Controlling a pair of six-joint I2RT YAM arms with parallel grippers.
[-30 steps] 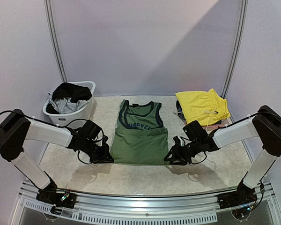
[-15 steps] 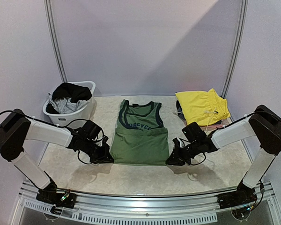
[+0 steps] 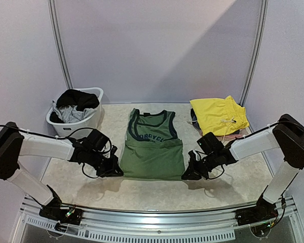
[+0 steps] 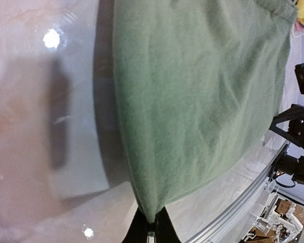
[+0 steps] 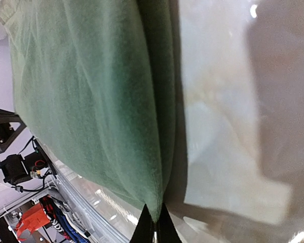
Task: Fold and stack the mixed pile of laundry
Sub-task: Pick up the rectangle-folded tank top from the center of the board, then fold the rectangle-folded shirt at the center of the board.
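Olive-green tank top (image 3: 153, 152) lies flat mid-table. My left gripper (image 4: 151, 230) is pinched shut on its near-left corner, and my right gripper (image 5: 153, 228) is clamped on its near-right corner. Yellow garment (image 3: 219, 115) sits at the far-right corner. Grey and black pieces (image 3: 73, 105) fill the white tub (image 3: 93, 120) far-left. Pale marbled table (image 3: 142, 195), plain lilac walls (image 3: 157, 50).

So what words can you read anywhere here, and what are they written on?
"ORCYCL": in navy across the chest of the green shirt; its ends seem cut off, so likely part of a longer word.
Nothing readable on the yellow garment or the white tub; the wrist views show no writing.
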